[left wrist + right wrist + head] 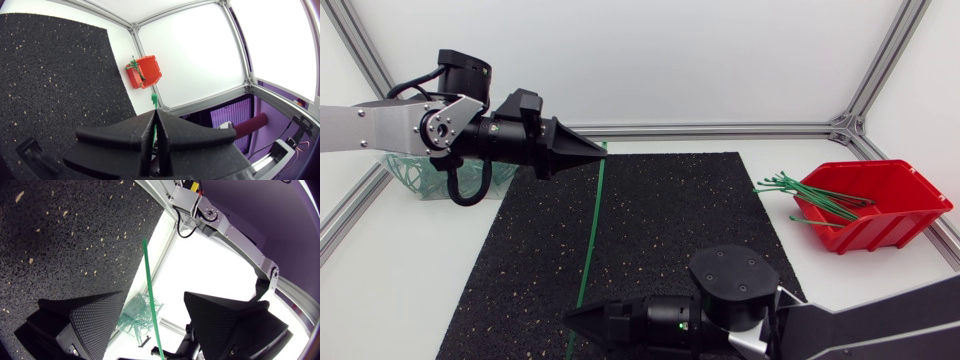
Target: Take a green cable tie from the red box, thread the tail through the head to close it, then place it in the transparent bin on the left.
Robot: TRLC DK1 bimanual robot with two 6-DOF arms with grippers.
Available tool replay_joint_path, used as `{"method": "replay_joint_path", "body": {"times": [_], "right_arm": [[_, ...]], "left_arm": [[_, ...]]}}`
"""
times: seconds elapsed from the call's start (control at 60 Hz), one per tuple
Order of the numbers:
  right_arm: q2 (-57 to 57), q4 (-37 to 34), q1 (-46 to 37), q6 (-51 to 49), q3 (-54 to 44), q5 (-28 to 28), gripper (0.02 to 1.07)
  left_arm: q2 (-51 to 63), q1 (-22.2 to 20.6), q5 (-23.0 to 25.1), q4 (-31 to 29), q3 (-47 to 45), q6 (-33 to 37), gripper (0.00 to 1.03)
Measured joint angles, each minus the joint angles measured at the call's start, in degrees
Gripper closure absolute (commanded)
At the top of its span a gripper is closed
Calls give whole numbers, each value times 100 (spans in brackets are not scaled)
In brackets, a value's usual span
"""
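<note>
Head view: the left gripper (596, 152) was clamped tight on one end of a green cable tie (590, 230). The tie ran straight across the black mat (670, 220) down to the tip of the right gripper (574, 318). The red box (885, 205) sat off at the right with loose green ties (810, 192) poking over its rim. The transparent bin (405, 175), behind the left arm, had green loops in it.

Left wrist view: the jaws were pressed together on the tie, with a short end sticking out ahead, and the red box was further on.

Right wrist view: its fingers (95, 320) were spread wide. The tie passed between them touching neither, with the bin beyond.
</note>
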Motion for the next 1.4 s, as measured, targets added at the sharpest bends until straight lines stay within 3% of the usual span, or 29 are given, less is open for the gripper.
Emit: {"method": "replay_joint_path", "body": {"times": [0.15, 0.25, 0.333, 0.45, 0.5, 0.55, 1.0, 1.1, 1.4], "right_arm": [[-2, 7, 44, 22, -46, -22, 25], [-2, 59, 52, 33, -50, -68, 25], [-2, 111, 52, 76, -52, -87, 25], [-2, 131, 52, 111, -103, -111, 25], [-2, 131, 52, 131, -142, -133, 36], [-2, 131, 52, 133, -157, -136, 40], [-15, 131, -168, 153, -162, -190, 46], [-76, 131, -225, 175, -144, -262, 58], [-229, 131, -234, 269, -140, -278, 80]], "left_arm": [[-7, 107, 122, 50, -11, -162, 100], [-103, 157, 125, 472, -151, -455, 100], [-260, 177, 133, 1355, -407, -1045, 100], [-352, 223, 149, 3062, -739, -2240, 100], [-352, 243, 155, 3285, -800, -2581, 100], [-352, 251, 157, 3294, -822, -2750, 100], [-352, 251, 208, 3156, -828, -2933, 100], [-350, 258, 208, 3156, -828, -2933, 100], [-247, 289, 251, 3110, -828, -2933, 100]]}}
